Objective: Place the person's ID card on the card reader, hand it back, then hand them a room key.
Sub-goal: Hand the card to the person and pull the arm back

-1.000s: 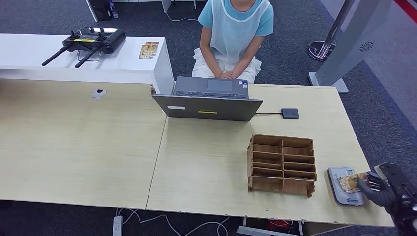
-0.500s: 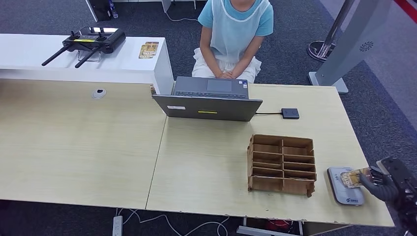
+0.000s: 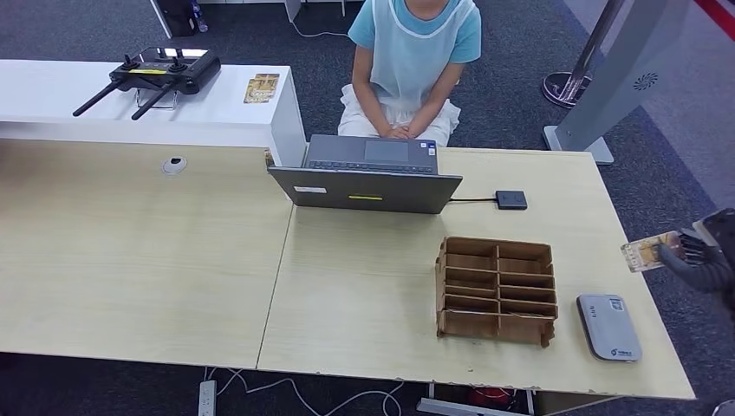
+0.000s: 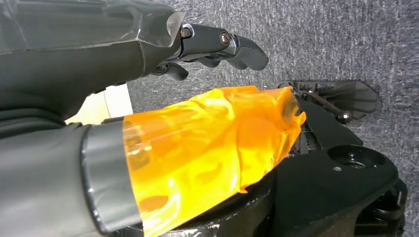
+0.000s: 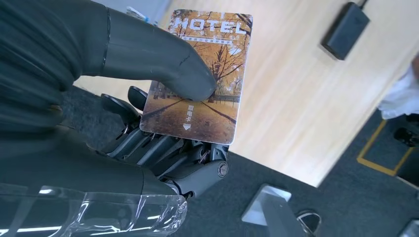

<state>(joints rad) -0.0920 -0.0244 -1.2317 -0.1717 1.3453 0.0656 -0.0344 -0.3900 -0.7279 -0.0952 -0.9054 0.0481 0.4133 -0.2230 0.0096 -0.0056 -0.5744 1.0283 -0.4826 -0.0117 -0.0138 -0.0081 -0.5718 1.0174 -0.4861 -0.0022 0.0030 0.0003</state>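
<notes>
autumn-printed card (image 5: 201, 74) pinched in right hand (image 5: 148, 89), long axis pointing away.

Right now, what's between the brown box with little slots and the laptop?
Nothing: in the head view, bare table lies between the cardboard organizer and the laptop.

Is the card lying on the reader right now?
No, the right hand holds the card up past the table's edge, away from the reader.
</notes>
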